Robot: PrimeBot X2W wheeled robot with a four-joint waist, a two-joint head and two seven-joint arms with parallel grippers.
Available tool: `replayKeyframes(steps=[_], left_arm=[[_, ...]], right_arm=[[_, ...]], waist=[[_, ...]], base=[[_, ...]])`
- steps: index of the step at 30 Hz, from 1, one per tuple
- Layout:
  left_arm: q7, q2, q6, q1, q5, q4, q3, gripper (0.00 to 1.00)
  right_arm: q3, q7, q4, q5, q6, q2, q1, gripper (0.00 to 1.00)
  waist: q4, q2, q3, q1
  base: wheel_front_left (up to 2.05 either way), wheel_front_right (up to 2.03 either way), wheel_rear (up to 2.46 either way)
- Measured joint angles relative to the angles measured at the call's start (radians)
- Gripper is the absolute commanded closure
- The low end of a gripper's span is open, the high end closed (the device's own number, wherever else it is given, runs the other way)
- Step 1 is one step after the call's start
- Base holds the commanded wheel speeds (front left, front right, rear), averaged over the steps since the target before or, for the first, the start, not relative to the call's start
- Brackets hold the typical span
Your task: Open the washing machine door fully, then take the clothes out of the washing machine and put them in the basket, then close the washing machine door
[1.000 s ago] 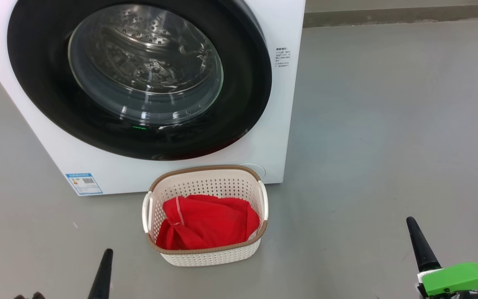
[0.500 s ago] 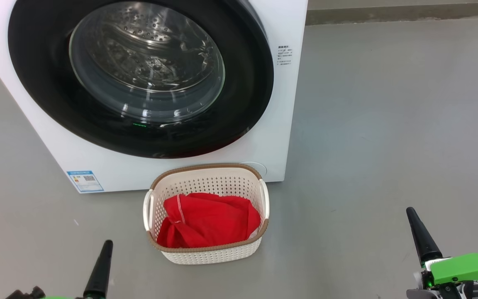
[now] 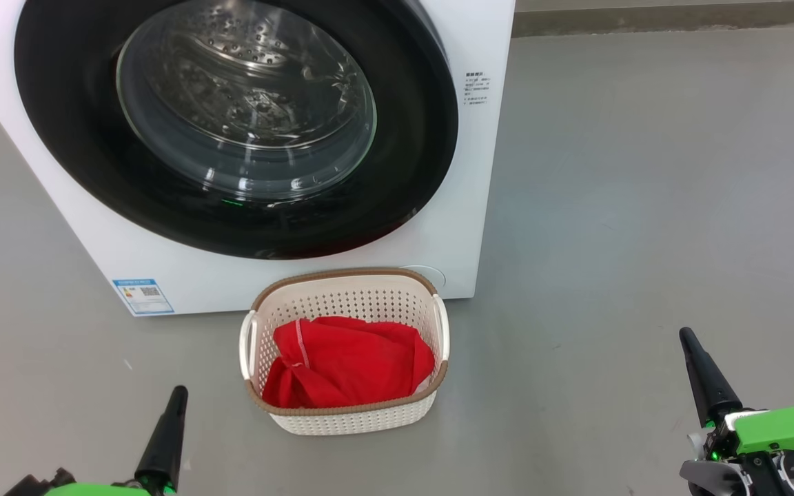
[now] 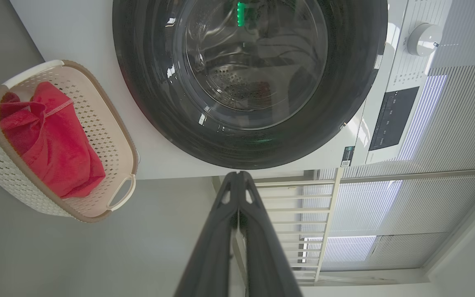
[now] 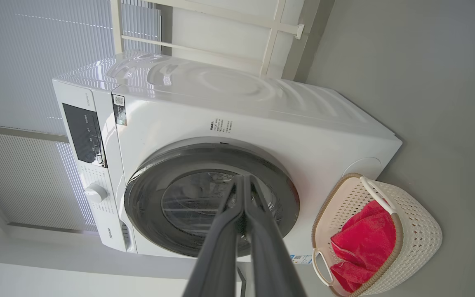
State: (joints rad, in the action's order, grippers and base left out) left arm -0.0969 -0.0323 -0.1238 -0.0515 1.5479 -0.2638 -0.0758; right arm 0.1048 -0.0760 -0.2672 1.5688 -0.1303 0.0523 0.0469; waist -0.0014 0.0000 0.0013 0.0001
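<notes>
Left gripper [image 3: 175,403]: clenched, empty, near left. Door [image 3: 245,117] looks flush against the washing machine [image 3: 483,172], far centre. Clothes [image 3: 349,372] lie inside the basket [image 3: 349,274], just in front of the machine. Right gripper [image 3: 697,362]: clenched, empty, near right. You appear past the closing step; next, only confirm that the door holds shut.

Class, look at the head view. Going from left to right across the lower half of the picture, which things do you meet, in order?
left gripper → basket, with the clothes lying in it → right gripper
</notes>
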Motion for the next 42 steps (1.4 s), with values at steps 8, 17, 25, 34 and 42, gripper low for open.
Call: replayKeyframes(steps=[8, 17, 25, 34, 42], left_arm=[[-0.013, 0.000, 0.000, -0.018, 0.054, -0.002, -0.002, 1.00], [-0.013, 0.000, 0.000, -0.018, 0.054, -0.002, -0.003, 1.00], [-0.013, 0.000, 0.000, -0.018, 0.054, -0.002, -0.003, 1.00], [-0.013, 0.000, 0.000, -0.018, 0.054, -0.002, -0.003, 1.00], [-0.013, 0.000, 0.000, -0.018, 0.054, -0.002, -0.003, 1.00]], right_arm=[[0.006, -0.014, -0.001, 0.054, 0.000, 0.001, 0.015, 1.00], [0.007, -0.014, -0.001, 0.054, 0.000, 0.001, 0.016, 1.00], [0.009, -0.017, -0.001, 0.054, 0.000, 0.001, 0.016, 1.00], [0.011, -0.021, -0.001, 0.054, 0.000, 0.000, 0.017, 1.00], [0.012, -0.021, -0.001, 0.054, 0.000, 0.000, 0.017, 1.00]], waist=[[0.001, 0.0000, 0.002, 0.0000], [0.001, 0.0000, 0.002, 0.0000], [0.001, 0.0000, 0.002, 0.0000], [0.001, 0.0000, 0.002, 0.0000], [0.001, 0.0001, 0.002, 0.0000]], base=[[0.00, 0.00, 0.00], [0.00, 0.00, 0.00], [0.00, 0.00, 0.00], [0.00, 0.00, 0.00], [0.00, 0.00, 0.00]])
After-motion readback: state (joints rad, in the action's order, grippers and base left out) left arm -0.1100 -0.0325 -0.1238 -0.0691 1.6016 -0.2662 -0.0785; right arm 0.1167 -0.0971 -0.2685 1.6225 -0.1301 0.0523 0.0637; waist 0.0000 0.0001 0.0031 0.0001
